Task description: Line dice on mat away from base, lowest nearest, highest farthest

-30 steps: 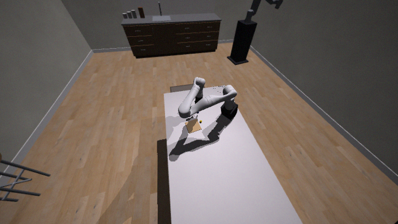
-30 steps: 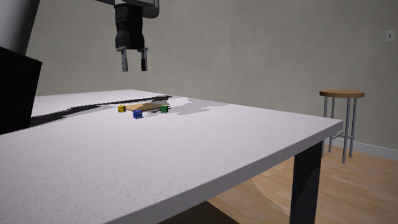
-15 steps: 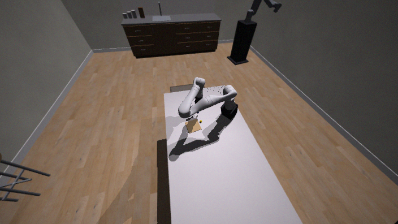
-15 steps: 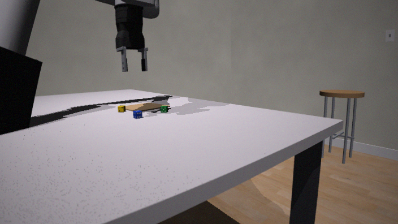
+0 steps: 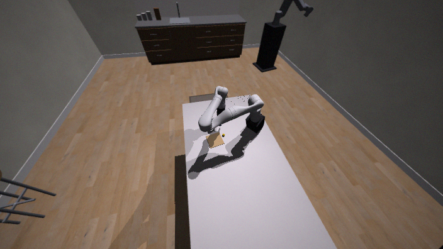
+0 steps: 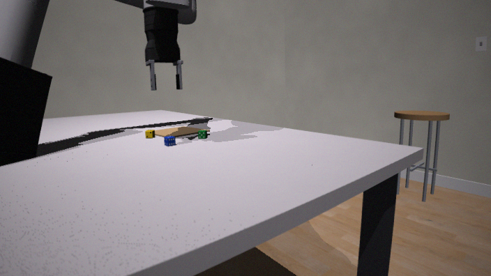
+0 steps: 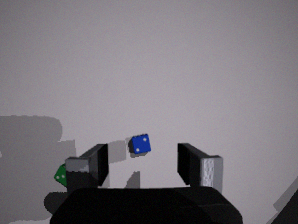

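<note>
A thin tan mat lies flat on the white table; it also shows in the top view. Around it on the table top stand three dice: a yellow die to its left, a blue die in front of it, and a green die at its right edge. The yellow die shows in the top view. My gripper hangs open and empty high above the mat and dice. In the wrist view the blue die lies far below between the open fingers, and the green die peeks out at the left.
The robot's black base stands at the table's left end. A wooden stool stands on the floor beyond the table's right edge. A second arm on a black pedestal and a dark cabinet stand far off.
</note>
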`<state>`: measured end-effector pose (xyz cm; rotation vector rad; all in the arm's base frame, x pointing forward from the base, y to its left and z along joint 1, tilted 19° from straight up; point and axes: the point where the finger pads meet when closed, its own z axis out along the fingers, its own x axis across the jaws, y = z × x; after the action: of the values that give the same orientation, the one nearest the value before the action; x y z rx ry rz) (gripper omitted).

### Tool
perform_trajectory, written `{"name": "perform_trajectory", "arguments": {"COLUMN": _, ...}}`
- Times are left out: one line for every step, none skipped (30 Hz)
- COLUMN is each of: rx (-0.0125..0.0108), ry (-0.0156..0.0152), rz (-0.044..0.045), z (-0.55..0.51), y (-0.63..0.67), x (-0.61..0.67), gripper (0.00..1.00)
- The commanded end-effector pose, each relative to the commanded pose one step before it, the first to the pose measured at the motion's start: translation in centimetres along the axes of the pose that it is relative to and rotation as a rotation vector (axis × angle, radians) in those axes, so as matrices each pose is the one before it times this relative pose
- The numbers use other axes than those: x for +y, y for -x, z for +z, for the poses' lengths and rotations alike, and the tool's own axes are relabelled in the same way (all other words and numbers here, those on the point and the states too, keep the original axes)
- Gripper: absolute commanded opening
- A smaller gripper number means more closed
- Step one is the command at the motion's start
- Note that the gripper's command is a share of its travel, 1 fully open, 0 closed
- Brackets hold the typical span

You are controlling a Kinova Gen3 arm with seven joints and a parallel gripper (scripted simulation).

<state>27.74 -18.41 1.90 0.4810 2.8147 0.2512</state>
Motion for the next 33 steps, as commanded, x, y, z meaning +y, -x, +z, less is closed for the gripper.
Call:
{"name": "perform_trajectory", "arguments": {"rx": 0.00276, "ry": -0.00124, "rz": 0.04235, "z": 0.177, "y": -0.073, "x": -0.119, "gripper": 1.00}}
{"name": "perform_trajectory", "arguments": {"rx": 0.00008, "ry": -0.00018, "rz": 0.02317, "z": 0.072, "y": -0.013, "x": -0.034, "gripper": 1.00}}
{"name": "perform_trajectory", "arguments": {"rx": 0.00000, "ry": 0.00000, "rz": 0.00000, "z": 0.000, "y": 0.000, "x": 0.000, "gripper": 1.00}}
{"name": "perform_trajectory", "arguments": {"rx": 0.00000, "ry": 0.00000, "rz": 0.00000, "z": 0.000, "y": 0.000, "x": 0.000, "gripper": 1.00}}
{"name": "perform_trajectory", "arguments": {"rx": 0.00008, "ry": -0.00018, "rz": 0.02422, "z": 0.075, "y": -0.013, "x": -0.034, "gripper": 1.00}}
{"name": "perform_trajectory", "arguments": {"rx": 0.00007, "ry": -0.00018, "rz": 0.02523, "z": 0.079, "y": -0.012, "x": -0.034, "gripper": 1.00}}
{"name": "perform_trajectory", "arguments": {"rx": 0.00007, "ry": -0.00018, "rz": 0.02620, "z": 0.082, "y": -0.012, "x": -0.034, "gripper": 1.00}}
{"name": "perform_trajectory", "arguments": {"rx": 0.00006, "ry": -0.00018, "rz": 0.02712, "z": 0.085, "y": -0.012, "x": -0.033, "gripper": 1.00}}
{"name": "perform_trajectory", "arguments": {"rx": 0.00005, "ry": -0.00017, "rz": 0.02799, "z": 0.088, "y": -0.011, "x": -0.032, "gripper": 1.00}}
{"name": "perform_trajectory", "arguments": {"rx": 0.00004, "ry": -0.00017, "rz": 0.02882, "z": 0.092, "y": -0.011, "x": -0.031, "gripper": 1.00}}
{"name": "perform_trajectory", "arguments": {"rx": 0.00004, "ry": -0.00016, "rz": 0.02958, "z": 0.094, "y": -0.010, "x": -0.029, "gripper": 1.00}}
{"name": "perform_trajectory", "arguments": {"rx": 0.00003, "ry": -0.00015, "rz": 0.03030, "z": 0.097, "y": -0.010, "x": -0.027, "gripper": 1.00}}
{"name": "perform_trajectory", "arguments": {"rx": 0.00002, "ry": -0.00014, "rz": 0.03095, "z": 0.100, "y": -0.009, "x": -0.025, "gripper": 1.00}}
{"name": "perform_trajectory", "arguments": {"rx": 0.00001, "ry": -0.00012, "rz": 0.03154, "z": 0.102, "y": -0.009, "x": -0.023, "gripper": 1.00}}
{"name": "perform_trajectory", "arguments": {"rx": 0.00001, "ry": -0.00011, "rz": 0.03206, "z": 0.104, "y": -0.009, "x": -0.021, "gripper": 1.00}}
{"name": "perform_trajectory", "arguments": {"rx": 0.00000, "ry": -0.00010, "rz": 0.03252, "z": 0.106, "y": -0.009, "x": -0.018, "gripper": 1.00}}
{"name": "perform_trajectory", "arguments": {"rx": 0.00000, "ry": -0.00008, "rz": 0.03291, "z": 0.108, "y": -0.008, "x": -0.015, "gripper": 1.00}}
{"name": "perform_trajectory", "arguments": {"rx": -0.00001, "ry": -0.00006, "rz": 0.03324, "z": 0.110, "y": -0.008, "x": -0.013, "gripper": 1.00}}
{"name": "perform_trajectory", "arguments": {"rx": -0.00001, "ry": -0.00004, "rz": 0.03349, "z": 0.111, "y": -0.008, "x": -0.010, "gripper": 1.00}}
{"name": "perform_trajectory", "arguments": {"rx": 0.00000, "ry": 0.00000, "rz": 0.00000, "z": 0.000, "y": 0.000, "x": 0.000, "gripper": 1.00}}
{"name": "perform_trajectory", "arguments": {"rx": 0.00000, "ry": 0.00000, "rz": 0.00000, "z": 0.000, "y": 0.000, "x": 0.000, "gripper": 1.00}}
{"name": "perform_trajectory", "arguments": {"rx": -0.00001, "ry": -0.00003, "rz": 0.03368, "z": 0.112, "y": -0.009, "x": -0.007, "gripper": 1.00}}
{"name": "perform_trajectory", "arguments": {"rx": -0.00001, "ry": -0.00001, "rz": 0.03379, "z": 0.113, "y": -0.009, "x": -0.004, "gripper": 1.00}}
{"name": "perform_trajectory", "arguments": {"rx": -0.00001, "ry": 0.00001, "rz": 0.03384, "z": 0.114, "y": -0.009, "x": -0.001, "gripper": 1.00}}
{"name": "perform_trajectory", "arguments": {"rx": -0.00001, "ry": 0.00003, "rz": 0.03381, "z": 0.114, "y": -0.010, "x": 0.002, "gripper": 1.00}}
{"name": "perform_trajectory", "arguments": {"rx": 0.00000, "ry": 0.00005, "rz": 0.03371, "z": 0.115, "y": -0.010, "x": 0.005, "gripper": 1.00}}
{"name": "perform_trajectory", "arguments": {"rx": 0.00000, "ry": 0.00007, "rz": 0.03354, "z": 0.115, "y": -0.011, "x": 0.008, "gripper": 1.00}}
{"name": "perform_trajectory", "arguments": {"rx": 0.00001, "ry": 0.00008, "rz": 0.03330, "z": 0.114, "y": -0.012, "x": 0.011, "gripper": 1.00}}
{"name": "perform_trajectory", "arguments": {"rx": 0.00001, "ry": 0.00010, "rz": 0.03299, "z": 0.114, "y": -0.012, "x": 0.013, "gripper": 1.00}}
{"name": "perform_trajectory", "arguments": {"rx": 0.00002, "ry": 0.00011, "rz": 0.03261, "z": 0.113, "y": -0.013, "x": 0.016, "gripper": 1.00}}
{"name": "perform_trajectory", "arguments": {"rx": 0.00003, "ry": 0.00012, "rz": 0.03216, "z": 0.112, "y": -0.014, "x": 0.018, "gripper": 1.00}}
{"name": "perform_trajectory", "arguments": {"rx": 0.00004, "ry": 0.00014, "rz": 0.03164, "z": 0.110, "y": -0.015, "x": 0.020, "gripper": 1.00}}
{"name": "perform_trajectory", "arguments": {"rx": 0.00005, "ry": 0.00015, "rz": 0.03107, "z": 0.109, "y": -0.016, "x": 0.022, "gripper": 1.00}}
